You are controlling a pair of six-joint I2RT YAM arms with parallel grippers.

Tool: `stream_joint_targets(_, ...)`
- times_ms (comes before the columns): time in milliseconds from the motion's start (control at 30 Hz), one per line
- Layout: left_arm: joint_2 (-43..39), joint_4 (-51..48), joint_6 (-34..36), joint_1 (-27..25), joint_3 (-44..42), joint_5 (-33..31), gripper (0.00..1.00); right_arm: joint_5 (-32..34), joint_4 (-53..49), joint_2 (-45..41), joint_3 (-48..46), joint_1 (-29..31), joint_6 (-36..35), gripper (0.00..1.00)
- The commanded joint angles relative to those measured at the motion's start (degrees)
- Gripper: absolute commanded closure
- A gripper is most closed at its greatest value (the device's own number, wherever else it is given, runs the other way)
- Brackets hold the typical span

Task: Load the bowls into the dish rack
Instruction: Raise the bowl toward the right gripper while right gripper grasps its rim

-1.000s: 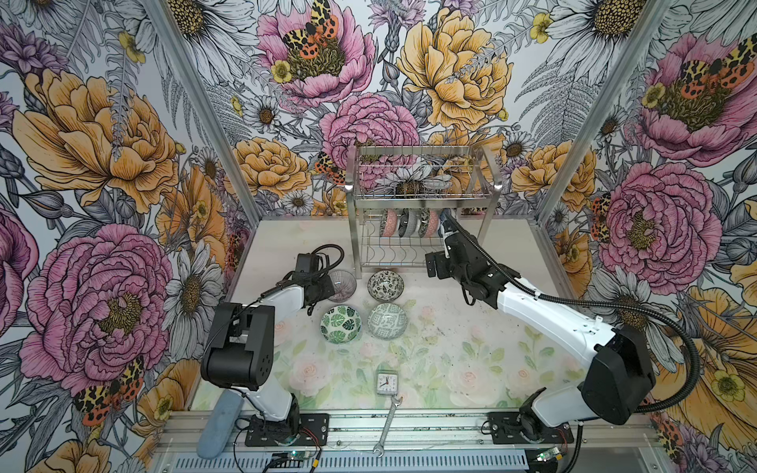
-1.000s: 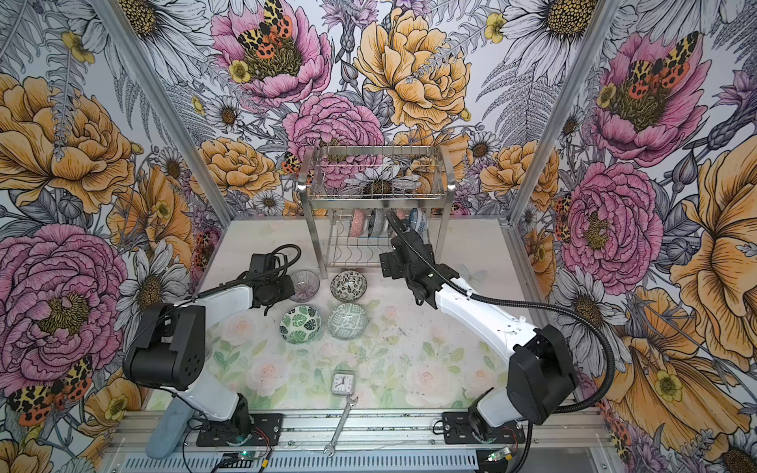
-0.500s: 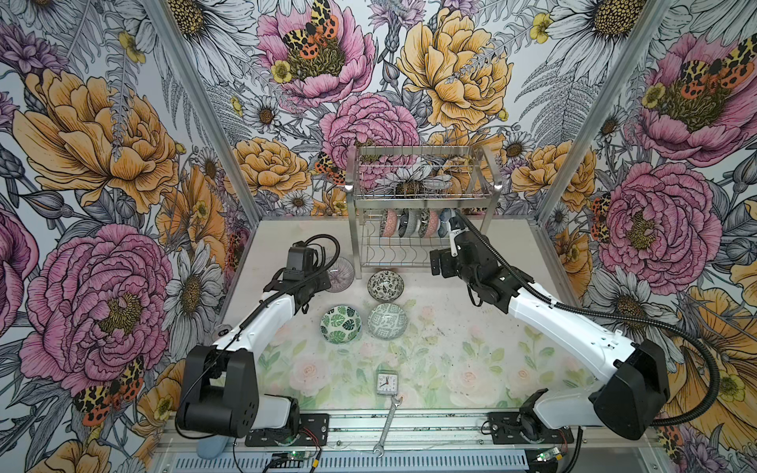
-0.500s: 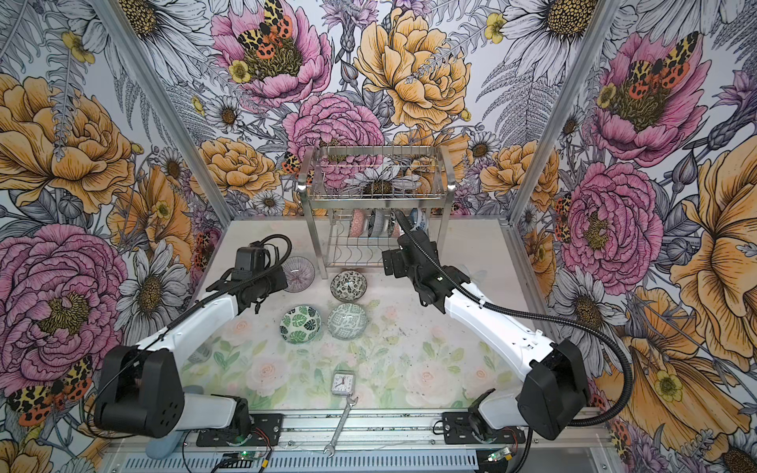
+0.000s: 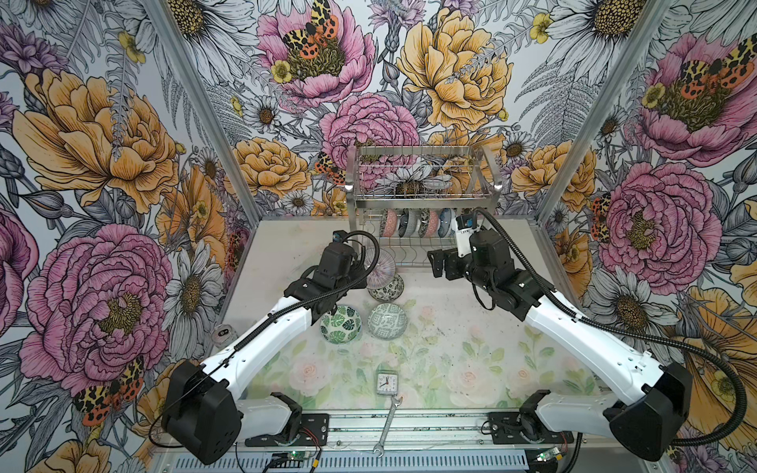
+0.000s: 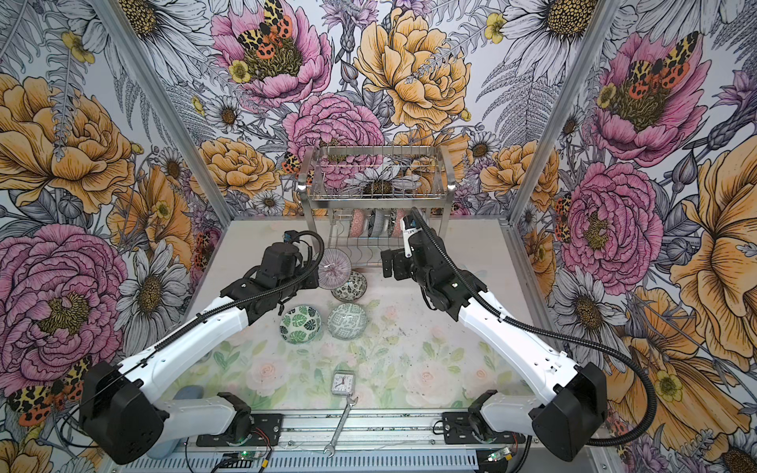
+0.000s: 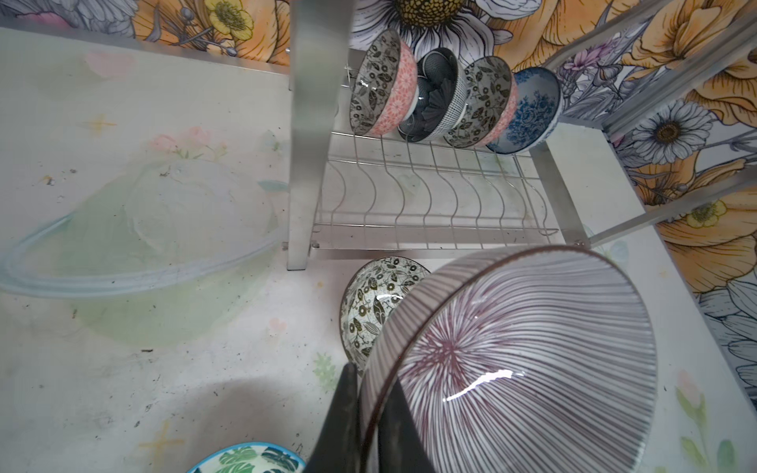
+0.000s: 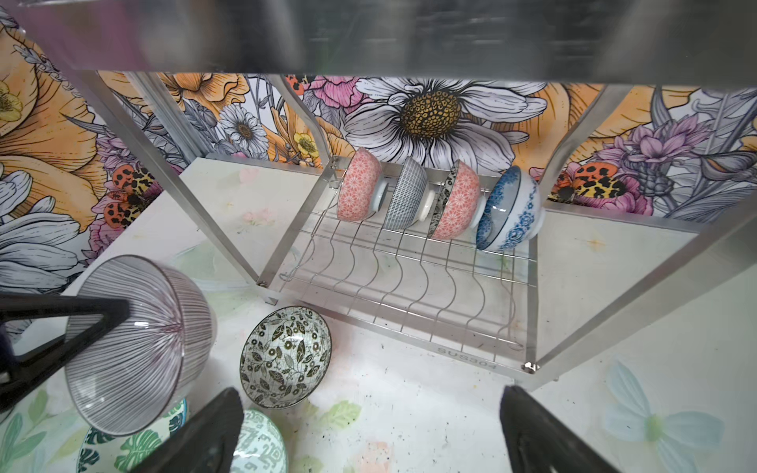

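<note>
Walls [image 5: 102, 143] of printed flowers enclose a pale flowered table [image 5: 450, 360]. At its back stands the rack [image 5: 422, 196], four bowls [image 5: 413, 223] on edge in its lower tier, three bowls [image 5: 341, 325] before it. The left gripper [image 7: 368, 409] pinches a tilted striped bowl [image 7: 512, 360] by its rim; the right gripper [image 8: 368, 391] gapes empty. A clock [image 5: 387, 383] and wrench [image 5: 387, 426] lie in front.

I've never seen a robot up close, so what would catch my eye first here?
Huge printed flowers on the walls surround everything. In the middle, the left gripper pinches the rim of a tilted striped bowl in front of the dish rack, where four bowls stand on edge in the lower tier. The right gripper hangs open nearby.
</note>
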Motion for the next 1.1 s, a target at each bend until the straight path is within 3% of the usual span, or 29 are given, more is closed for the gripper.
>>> stream_joint_targets(0, 2.7, 4.5, -1.2, -1.8, 3.9, -1.8, 1.0, -2.3, 0.1, 1.5, 1.9, 2.0, 2.0, 0.0)
stream_joint_targets(200, 8.2, 6.7, -0.9, -4.6, 8.8, -1.3, 1.0, -3.5, 2.6, 4.3, 2.1, 3.4, 5.8, 0.0)
stream_joint_targets(467, 11.1, 7.7, -0.6, -7.6, 12.5, -1.2, 1.0, 0.7, 3.5, 9.1, 2.1, 4.0, 12.4, 0.04)
stream_joint_targets(600, 11.5, 7.8, -0.3, -8.4, 13.5, -1.2, 1.0, 1.7, 3.6, 11.7, 3.5, 4.0, 14.4, 0.18)
stream_joint_targets(800, 10.8, 7.7, 0.0, -9.2, 13.8, -1.6, 1.0, 2.2, 3.6, 13.6, 5.2, 4.0, 15.3, 0.52)
stream_joint_targets(933, 10.5, 7.9, 0.2, -9.5, 13.7, -1.7, 1.0, 1.6, 3.6, 13.5, 4.7, 4.1, 15.4, 0.6)
stream_joint_targets(1067, 11.0, 8.0, 0.2, -9.5, 13.4, -1.3, 1.0, 1.4, 3.6, 13.0, 4.2, 4.1, 15.0, 0.76)
